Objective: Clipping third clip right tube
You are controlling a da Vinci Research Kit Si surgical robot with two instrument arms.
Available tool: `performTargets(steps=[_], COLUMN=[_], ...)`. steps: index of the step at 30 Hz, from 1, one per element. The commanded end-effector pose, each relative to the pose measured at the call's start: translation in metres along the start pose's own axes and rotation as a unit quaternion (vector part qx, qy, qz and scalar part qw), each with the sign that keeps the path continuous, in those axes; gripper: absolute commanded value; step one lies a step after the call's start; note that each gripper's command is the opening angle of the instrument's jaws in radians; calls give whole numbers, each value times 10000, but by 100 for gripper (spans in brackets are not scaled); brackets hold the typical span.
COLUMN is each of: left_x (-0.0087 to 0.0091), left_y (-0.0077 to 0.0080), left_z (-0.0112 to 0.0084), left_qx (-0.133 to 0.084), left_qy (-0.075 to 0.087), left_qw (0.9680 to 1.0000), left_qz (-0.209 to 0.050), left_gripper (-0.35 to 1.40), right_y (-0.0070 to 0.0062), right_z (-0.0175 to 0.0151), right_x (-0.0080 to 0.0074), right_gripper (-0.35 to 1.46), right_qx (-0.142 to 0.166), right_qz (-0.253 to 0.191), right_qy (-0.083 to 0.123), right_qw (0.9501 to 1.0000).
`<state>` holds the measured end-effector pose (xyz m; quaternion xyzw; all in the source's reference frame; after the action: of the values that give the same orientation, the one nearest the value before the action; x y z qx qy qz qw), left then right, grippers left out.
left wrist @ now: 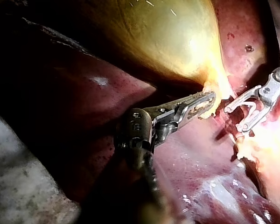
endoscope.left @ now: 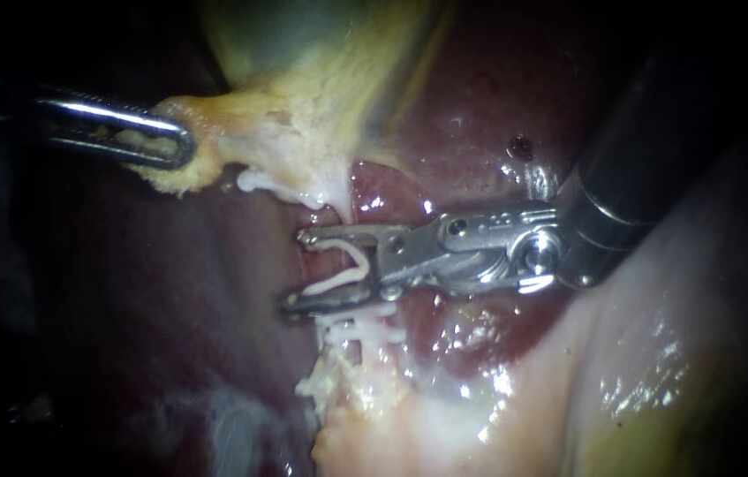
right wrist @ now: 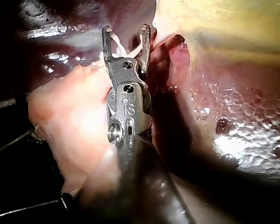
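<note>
Endoscope view, left instrument [endoscope.left: 175,146] clamping ragged yellow gallbladder [endoscope.left: 303,97], right instrument [endoscope.left: 298,272] gripping curved white clip [endoscope.left: 349,269]

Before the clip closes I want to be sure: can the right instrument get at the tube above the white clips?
Probably yes. The right instrument, holding an unclosed clip, sits at the tube just above the white clips, and nothing blocks it. The left instrument holds the gallbladder away.

Dark red liver [endoscope.left: 170,291] as the bed, yellowish gallbladder [endoscope.left: 321,53] and pale tissue [endoscope.left: 479,415] directly on it.
</note>
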<state>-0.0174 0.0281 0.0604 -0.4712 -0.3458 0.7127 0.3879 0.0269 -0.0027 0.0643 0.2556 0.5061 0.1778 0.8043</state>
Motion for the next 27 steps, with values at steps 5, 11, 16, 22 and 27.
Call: performTargets(steps=[5, 11, 16, 22, 27], left_x=[1, 2, 3, 3, 4], left_y=[0, 0, 0, 0, 1], left_z=[-2, -3, -4, -4, -5], left_qx=[-10, -15, -19, -19, -22], left_qy=[-1, -3, -4, -5, -6], left_qw=[10000, 10000, 10000, 10000, 10000], left_qz=[-8, -12, -14, -14, -16], left_gripper=[-35, -35, -35, -35, -35], right_y=[-2, 0, 7, 18, 25], right_z=[-22, -42, -53, -57, -55], right_x=[9, 9, 6, 0, -3], right_gripper=[48, 48, 48, 48, 48], right_qx=[11, -63, -139, -219, -260], right_qz=[27, 39, 44, 52, 59], right_qy=[1, -8, -16, -22, -24], right_qw=[10000, 10000, 9999, 9997, 9996])
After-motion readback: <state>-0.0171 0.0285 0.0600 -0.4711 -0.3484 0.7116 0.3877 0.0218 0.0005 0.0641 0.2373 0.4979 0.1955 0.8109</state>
